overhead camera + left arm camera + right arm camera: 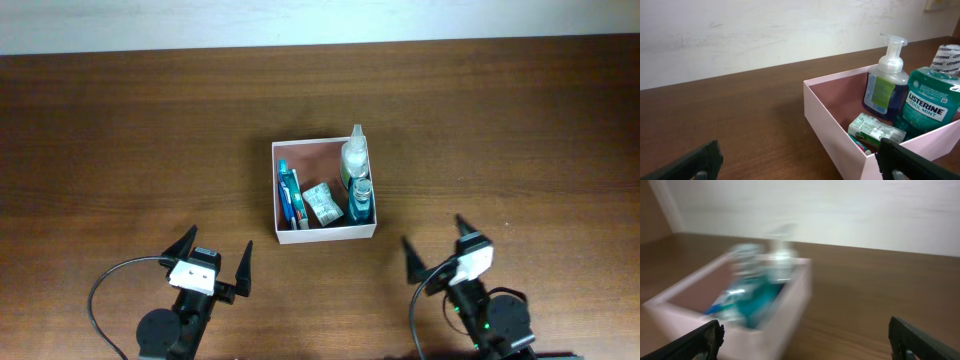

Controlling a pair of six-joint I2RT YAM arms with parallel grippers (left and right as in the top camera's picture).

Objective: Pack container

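The container [322,234] is a square shallow pale pink box with a reddish-brown inside, at the table's middle. It holds a clear foam pump bottle [355,155], a teal Listerine mouthwash bottle [361,201], a small green-white packet [323,203] and blue toothbrush items [289,198]. My left gripper [214,263] is open and empty, near the front edge, left of the container. My right gripper [437,246] is open and empty, front right of it. The left wrist view shows the container [832,127], pump bottle [886,82], Listerine bottle [931,97] and packet [875,129]. The right wrist view is blurred and shows the container [785,312].
The brown wooden table [120,150] stretches wide on both sides of the container. A pale wall [300,20] runs along its far edge. Black cables [100,300] loop beside the left arm base.
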